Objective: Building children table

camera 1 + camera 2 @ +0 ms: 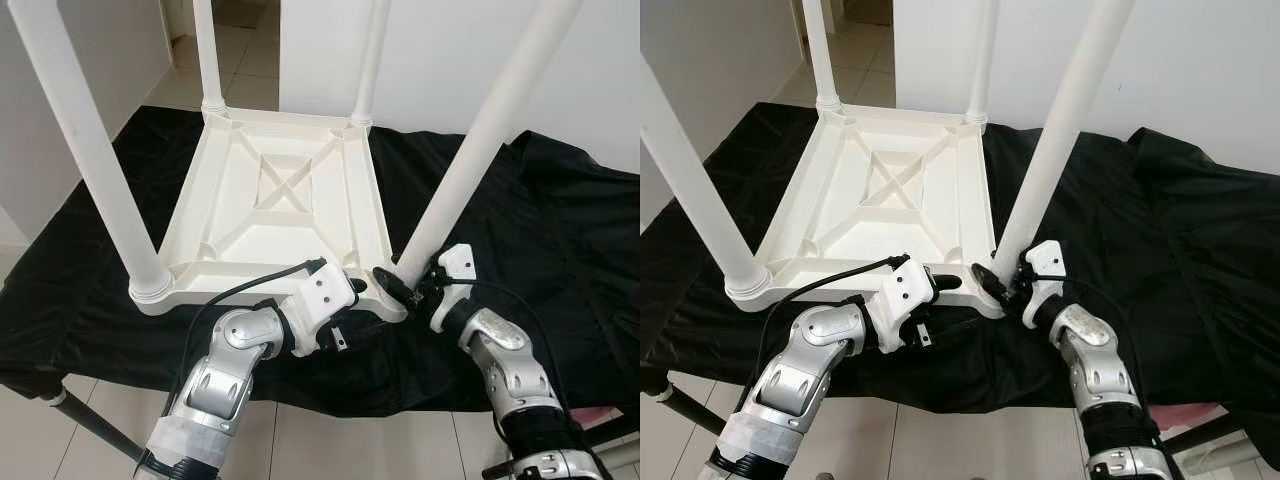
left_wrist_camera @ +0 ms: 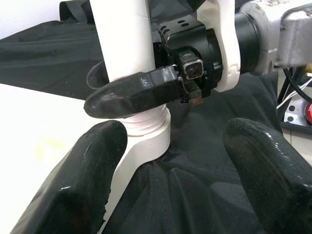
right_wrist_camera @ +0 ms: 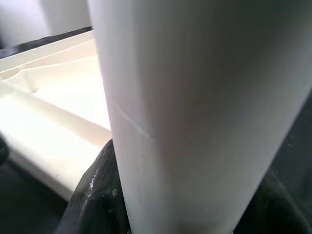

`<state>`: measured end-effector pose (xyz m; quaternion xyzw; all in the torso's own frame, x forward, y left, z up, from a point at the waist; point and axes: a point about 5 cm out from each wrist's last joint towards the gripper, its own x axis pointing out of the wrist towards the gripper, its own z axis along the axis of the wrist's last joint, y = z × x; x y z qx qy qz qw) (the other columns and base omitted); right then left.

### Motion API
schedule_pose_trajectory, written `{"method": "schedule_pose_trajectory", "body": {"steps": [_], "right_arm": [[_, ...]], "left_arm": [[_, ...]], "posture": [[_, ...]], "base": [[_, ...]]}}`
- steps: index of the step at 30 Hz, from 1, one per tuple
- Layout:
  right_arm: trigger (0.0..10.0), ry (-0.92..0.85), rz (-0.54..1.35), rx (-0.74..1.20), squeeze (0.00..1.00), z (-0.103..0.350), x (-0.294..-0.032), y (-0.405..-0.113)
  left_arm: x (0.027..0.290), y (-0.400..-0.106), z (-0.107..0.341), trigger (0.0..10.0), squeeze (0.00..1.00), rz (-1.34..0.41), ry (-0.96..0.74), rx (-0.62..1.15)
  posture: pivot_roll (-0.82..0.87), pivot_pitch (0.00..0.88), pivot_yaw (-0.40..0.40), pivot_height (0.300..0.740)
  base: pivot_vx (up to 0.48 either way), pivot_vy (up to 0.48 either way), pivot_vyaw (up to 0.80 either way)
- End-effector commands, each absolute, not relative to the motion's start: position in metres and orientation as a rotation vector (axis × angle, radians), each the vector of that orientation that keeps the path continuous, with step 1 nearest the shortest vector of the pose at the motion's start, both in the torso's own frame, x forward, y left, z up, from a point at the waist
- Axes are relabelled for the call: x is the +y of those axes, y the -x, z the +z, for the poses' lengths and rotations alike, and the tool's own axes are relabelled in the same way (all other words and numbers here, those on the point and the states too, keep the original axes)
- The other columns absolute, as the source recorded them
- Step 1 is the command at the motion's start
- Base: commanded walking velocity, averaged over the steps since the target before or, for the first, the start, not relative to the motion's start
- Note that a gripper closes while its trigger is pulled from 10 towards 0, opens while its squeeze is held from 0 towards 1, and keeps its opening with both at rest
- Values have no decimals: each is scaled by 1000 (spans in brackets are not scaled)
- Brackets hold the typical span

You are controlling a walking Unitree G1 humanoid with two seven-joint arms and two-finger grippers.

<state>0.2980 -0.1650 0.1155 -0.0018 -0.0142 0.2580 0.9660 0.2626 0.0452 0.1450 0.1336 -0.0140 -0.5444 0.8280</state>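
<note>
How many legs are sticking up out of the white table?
4. Two stand at the far corners, far left leg and far right leg. One stands at the near left corner. The near right leg has the right claw shut around its base.

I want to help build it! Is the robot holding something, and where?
Yes. The right gripper grips the near-right table leg low down, just above its socket. The left gripper is open, holding nothing.
</note>
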Motion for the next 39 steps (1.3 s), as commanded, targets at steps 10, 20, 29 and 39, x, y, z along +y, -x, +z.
{"method": "schedule_pose_trajectory", "body": {"steps": [10,20,29,39], "right_arm": [[10000,-47,153,70,0,104,-168,-291],[10000,-133,-64,48,0,103,-131,-273],[10000,-140,-36,20,1000,109,-136,-269],[10000,-171,89,-94,902,114,-158,-261]], "left_arm": [[44,-265,139,10000,0,-1051,-285,-21],[44,-266,138,10000,0,-1051,-281,-19],[45,-269,140,10000,0,-1042,-286,-29],[44,-272,146,10000,0,-1029,-285,-58]], "posture": [[-31,0,-55,740],[-45,0,-62,740],[-50,0,-62,740],[-48,0,-48,740]], "base": [[0,0,0],[0,0,0],[0,0,0],[0,0,0]]}}
